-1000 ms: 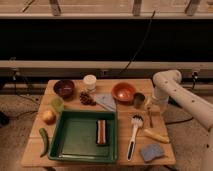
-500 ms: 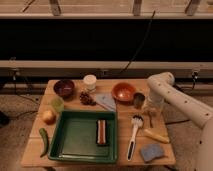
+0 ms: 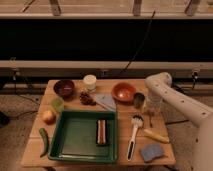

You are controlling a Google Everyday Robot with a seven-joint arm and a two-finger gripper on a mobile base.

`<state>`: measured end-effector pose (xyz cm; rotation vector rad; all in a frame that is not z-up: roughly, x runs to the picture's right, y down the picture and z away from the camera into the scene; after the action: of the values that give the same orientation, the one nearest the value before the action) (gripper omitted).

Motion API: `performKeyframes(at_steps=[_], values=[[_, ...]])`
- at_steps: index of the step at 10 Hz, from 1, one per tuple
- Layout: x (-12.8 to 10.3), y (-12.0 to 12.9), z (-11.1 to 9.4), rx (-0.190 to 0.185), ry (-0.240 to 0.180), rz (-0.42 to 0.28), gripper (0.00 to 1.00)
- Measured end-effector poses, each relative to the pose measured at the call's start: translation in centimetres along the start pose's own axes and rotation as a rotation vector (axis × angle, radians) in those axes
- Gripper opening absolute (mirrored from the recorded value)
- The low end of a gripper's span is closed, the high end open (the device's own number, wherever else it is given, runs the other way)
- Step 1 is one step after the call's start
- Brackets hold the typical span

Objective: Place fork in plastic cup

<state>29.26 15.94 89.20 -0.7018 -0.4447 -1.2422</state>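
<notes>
The plastic cup [image 3: 57, 104] is small, pale yellow-green and translucent, and stands upright at the table's left, just behind an apple. My gripper [image 3: 151, 111] hangs from the white arm at the table's right side, just right of the grey metal cup [image 3: 138, 100] and low over the wood. A slim silvery piece that looks like the fork [image 3: 150, 120] shows right under the gripper. I cannot tell whether it is held or lying on the table. The gripper is far to the right of the plastic cup.
A green tray [image 3: 70, 142] with a brown block sits at front centre. There are also a white dish brush [image 3: 132, 136], yellow stick [image 3: 156, 135], blue sponge [image 3: 151, 152], orange bowl [image 3: 123, 92], dark bowl [image 3: 64, 88], white jar [image 3: 90, 81], apple [image 3: 48, 116] and green vegetable [image 3: 44, 141].
The arm has swung a little to the left and its gripper has come down closer to the table beside the grey metal cup. Nothing else on the table has moved.
</notes>
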Motion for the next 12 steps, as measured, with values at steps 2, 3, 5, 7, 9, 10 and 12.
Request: performKeyframes(at_steps=[2,3,5,7,9,10,12], values=[[-0.1,0.4,0.0,-0.002,0.000,0.003,0.02],[-0.1,0.3,0.0,0.000,-0.001,0.003,0.00],[-0.1,0.2,0.0,0.002,-0.001,0.002,0.00],[0.1,0.2,-0.1,0.006,-0.004,0.006,0.00],[1.1,2.2,-1.4,0.019,-0.002,0.037,0.00],[1.4,3.1,-2.4,0.026,0.001,0.052,0.00],[2.2,3.8,-4.9,0.060,0.011,0.078,0.00]])
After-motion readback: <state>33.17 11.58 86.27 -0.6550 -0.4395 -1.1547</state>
